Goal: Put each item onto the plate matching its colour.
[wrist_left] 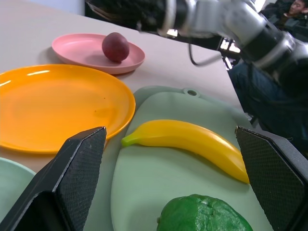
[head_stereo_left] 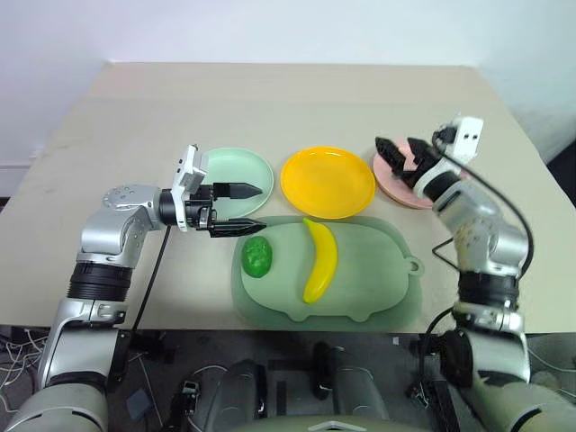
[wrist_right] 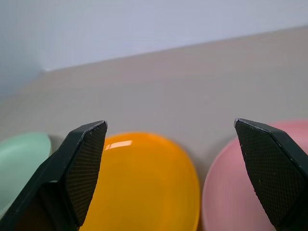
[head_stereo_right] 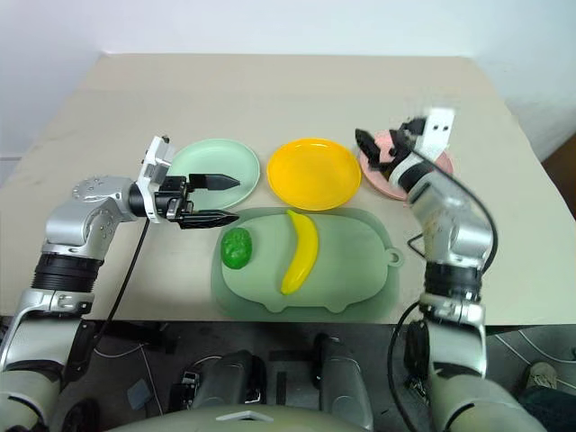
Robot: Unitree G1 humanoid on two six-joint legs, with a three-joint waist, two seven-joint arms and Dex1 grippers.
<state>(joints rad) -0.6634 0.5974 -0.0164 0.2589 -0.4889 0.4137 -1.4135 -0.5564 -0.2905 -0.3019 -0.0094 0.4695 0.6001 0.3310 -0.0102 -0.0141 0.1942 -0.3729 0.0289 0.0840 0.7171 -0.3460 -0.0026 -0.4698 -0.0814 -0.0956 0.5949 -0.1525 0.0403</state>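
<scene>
Already on the pink plate [wrist_left: 72,53], the dark red fruit [wrist_left: 116,46].

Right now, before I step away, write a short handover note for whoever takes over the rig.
Left gripper: open, empty, hovering between the mint plate and the pale green tray.
Right gripper: open, empty, above the pink plate.
Done: the dark red fruit sits on the pink plate.
Left: the yellow banana and the bumpy green item both lie on the tray. Banana goes to the yellow plate, which is bare; green item goes to the mint plate, also bare.
</scene>
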